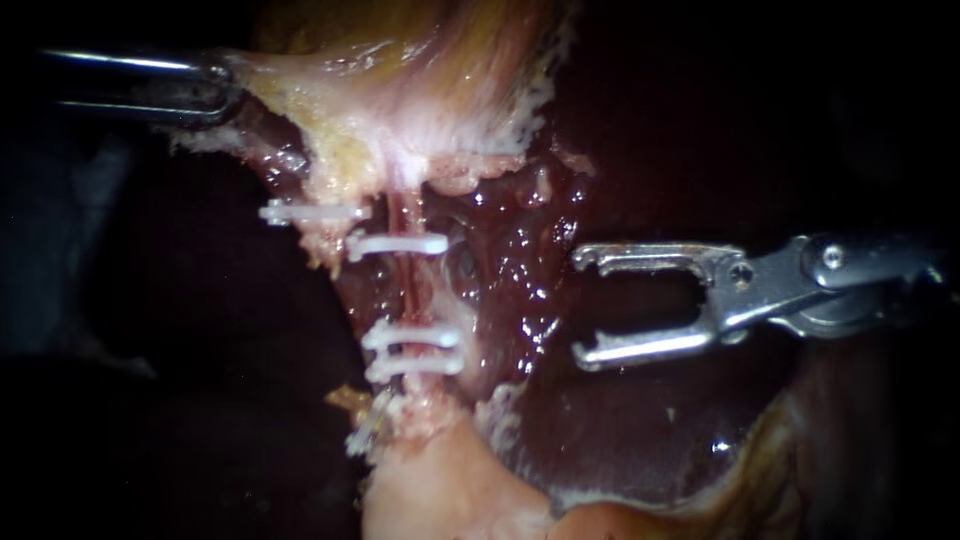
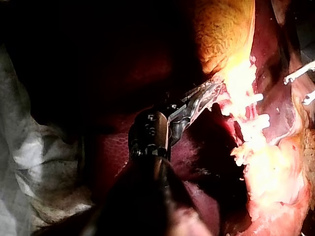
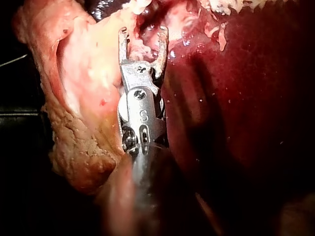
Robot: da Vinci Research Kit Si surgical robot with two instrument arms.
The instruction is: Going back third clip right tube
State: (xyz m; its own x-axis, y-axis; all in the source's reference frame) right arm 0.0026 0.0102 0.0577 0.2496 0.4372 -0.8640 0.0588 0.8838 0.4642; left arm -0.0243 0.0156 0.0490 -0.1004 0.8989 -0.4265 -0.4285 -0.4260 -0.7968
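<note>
Your right instrument (image 1: 580, 306) is closest. Its jaws stand wide apart with nothing in them, over the dark red liver (image 1: 640, 420). Near them, but not touching, is the tube (image 1: 405, 290). It runs up and down, and white clips (image 1: 410, 335) sit across it. Farthest back, your left instrument (image 1: 225, 88) bites tight on the pale tissue (image 1: 330, 90) above the tube.

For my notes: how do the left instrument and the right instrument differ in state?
The left instrument has its jaws shut on pale tissue; the right instrument has its jaws open and holds nothing. The left one touches tissue; the right one hangs beside the clipped tube, apart from it. Both are slender metal tools.
</note>
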